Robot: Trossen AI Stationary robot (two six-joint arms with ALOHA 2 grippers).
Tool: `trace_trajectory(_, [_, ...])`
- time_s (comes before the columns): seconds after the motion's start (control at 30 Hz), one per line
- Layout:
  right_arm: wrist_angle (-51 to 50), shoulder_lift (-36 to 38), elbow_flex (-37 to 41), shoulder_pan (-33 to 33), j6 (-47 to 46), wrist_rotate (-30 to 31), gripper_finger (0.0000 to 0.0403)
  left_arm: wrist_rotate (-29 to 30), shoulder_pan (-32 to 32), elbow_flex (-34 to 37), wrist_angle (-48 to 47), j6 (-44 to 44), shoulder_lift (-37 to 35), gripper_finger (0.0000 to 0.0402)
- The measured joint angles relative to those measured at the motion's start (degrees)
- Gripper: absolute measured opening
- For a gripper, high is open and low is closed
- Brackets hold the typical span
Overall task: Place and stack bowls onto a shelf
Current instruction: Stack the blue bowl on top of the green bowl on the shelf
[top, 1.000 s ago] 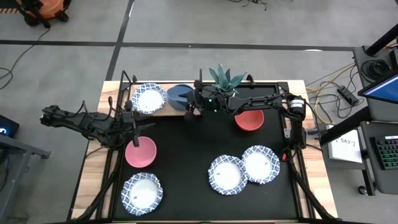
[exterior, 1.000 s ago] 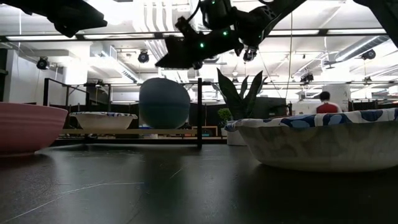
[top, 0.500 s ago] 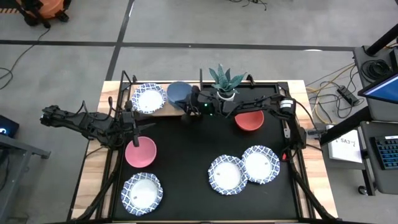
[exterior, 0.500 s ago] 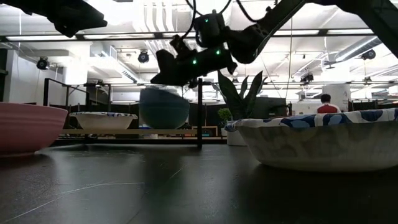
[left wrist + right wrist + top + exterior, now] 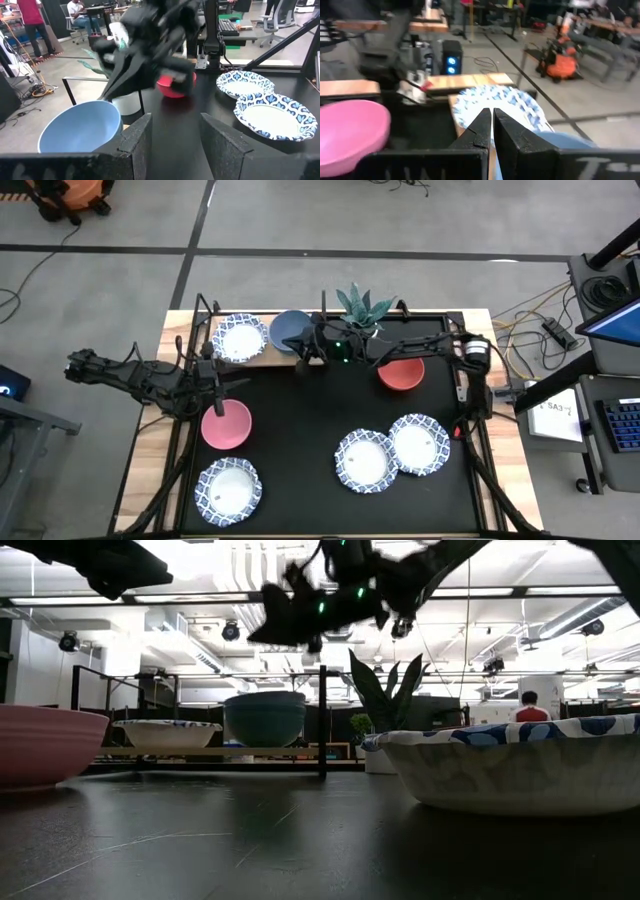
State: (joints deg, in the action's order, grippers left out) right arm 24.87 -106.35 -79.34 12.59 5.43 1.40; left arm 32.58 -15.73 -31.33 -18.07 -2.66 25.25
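**Shut right hand close over the blue bowl**

High view: the right hand (image 5: 303, 357) hangs at the blue bowl's (image 5: 289, 330) rim on the shelf (image 5: 262, 358); a careless swing could knock the bowl off, or into the patterned bowl (image 5: 239, 338) beyond it.

Low view: the blue bowl (image 5: 264, 718) sits upright below the hand.

Left wrist view: the left hand (image 5: 176, 142) is open and empty, near the pink bowl (image 5: 226, 424).

Right wrist view: the right hand's fingers (image 5: 481, 125) are pressed together, holding nothing.
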Motion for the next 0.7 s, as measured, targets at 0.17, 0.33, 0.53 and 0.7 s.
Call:
trace_trajectory(0.17, [-3.1, 7.2, 2.3, -3.5, 4.2, 0.1, 0.0009, 0.0, 0.0, 0.0, 0.1, 0.0, 1.3, 0.0146])
trace_trajectory(0.33, [-3.3, 15.5, 9.8, -6.7, 3.0, 0.2, 0.0009, -0.2, 0.0, 0.0, 4.1, 0.0, 4.3, 0.0146])
trace_trajectory(0.53, [-3.5, 24.7, 22.6, -11.4, -2.5, 0.7, 0.0009, -0.3, 0.4, 0.0, 14.3, 3.9, 12.4, 0.0146])
trace_trajectory(0.7, [-3.0, 32.0, 30.4, -16.5, -3.9, 7.8, 0.0009, -0.3, 2.7, 0.0, 29.5, 9.2, 20.1, 0.0145])
